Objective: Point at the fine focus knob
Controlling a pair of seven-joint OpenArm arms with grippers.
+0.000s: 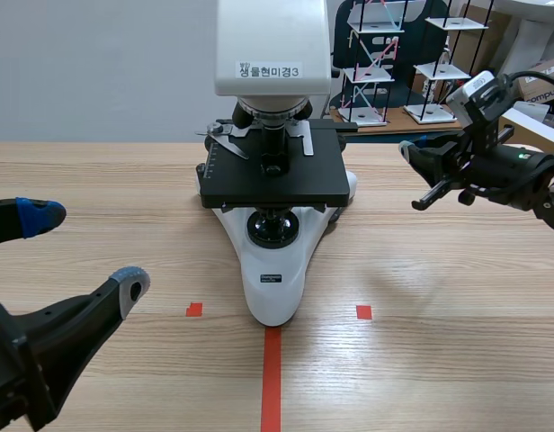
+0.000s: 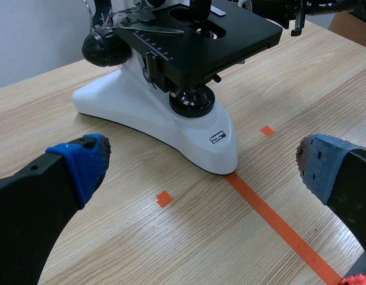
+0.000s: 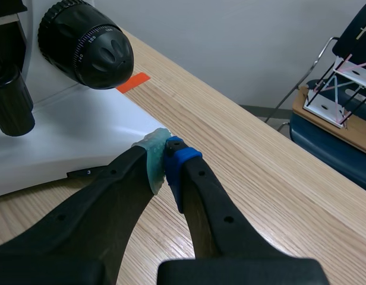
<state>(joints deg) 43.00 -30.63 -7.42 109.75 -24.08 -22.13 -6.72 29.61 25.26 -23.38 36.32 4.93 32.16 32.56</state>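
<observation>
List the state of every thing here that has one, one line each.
microscope: upright, not gripped.
focus knob: untouched.
left hand: open, empty.
right hand: shut on nothing, tips near the microscope base, focus knob ahead of it.
</observation>
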